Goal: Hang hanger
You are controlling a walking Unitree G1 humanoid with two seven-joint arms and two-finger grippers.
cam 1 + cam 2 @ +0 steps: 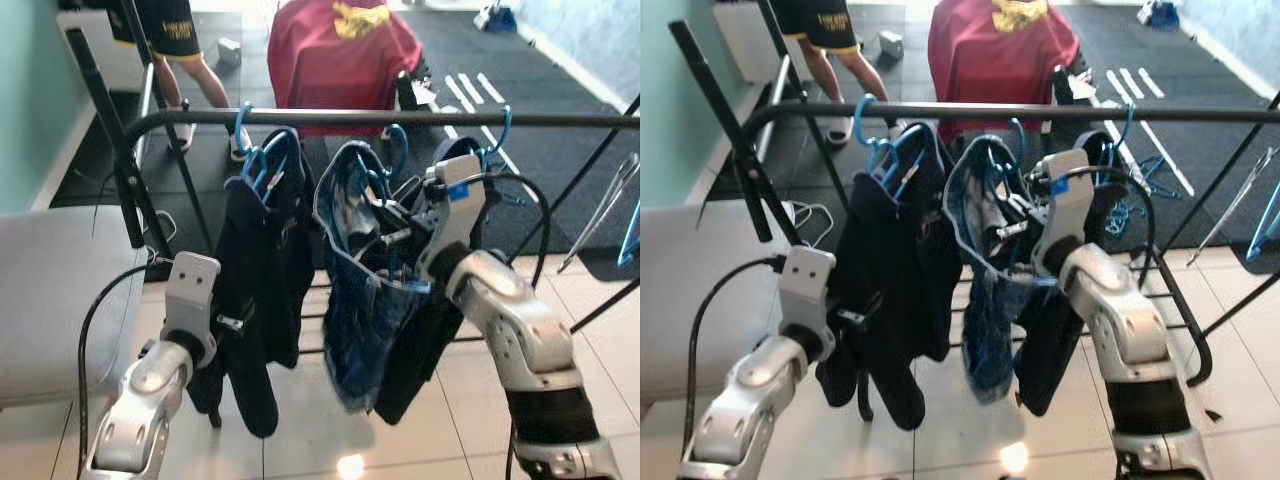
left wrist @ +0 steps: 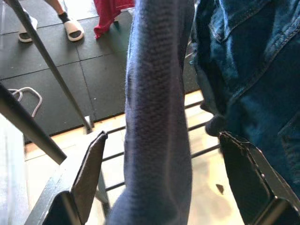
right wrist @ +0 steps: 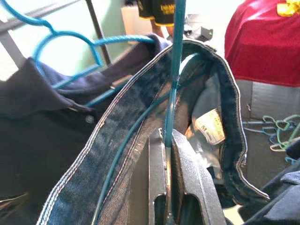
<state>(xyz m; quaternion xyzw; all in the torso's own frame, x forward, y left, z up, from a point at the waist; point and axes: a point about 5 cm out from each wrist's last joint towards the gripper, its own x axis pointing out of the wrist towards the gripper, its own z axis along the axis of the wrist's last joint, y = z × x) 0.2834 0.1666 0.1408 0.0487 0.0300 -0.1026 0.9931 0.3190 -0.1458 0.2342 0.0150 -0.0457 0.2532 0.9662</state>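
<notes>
A black metal clothes rack [image 1: 400, 118] with a round top rail stands across the scene, on a floor of pale tiles [image 1: 590, 300] that meets dark rubber mats [image 1: 540, 110] behind. On the robot's left is a grey padded surface [image 1: 50, 300]. Behind the rack is a seat covered by a dark red cloth [image 1: 340, 55], and a person's legs [image 1: 195, 75] in sandals stand on the mat.

From the rail hang a dark navy garment [image 1: 262, 270] on a blue plastic hanger [image 1: 250, 160], then blue denim jeans [image 1: 365, 290], then another dark garment [image 1: 420, 350] at the right.

The right gripper [image 3: 167, 187] is raised into the waistband of the jeans, just below the rail. Its two black fingers are pressed together on the thin teal wire hanger [image 3: 174, 70] that carries the jeans; the hanger's stem goes up from between the fingers.

The left gripper [image 2: 173, 178] is low, by the navy garment. Its fingers [image 2: 91, 173] are spread wide, with a hanging sleeve of the garment between them, not pinched.
</notes>
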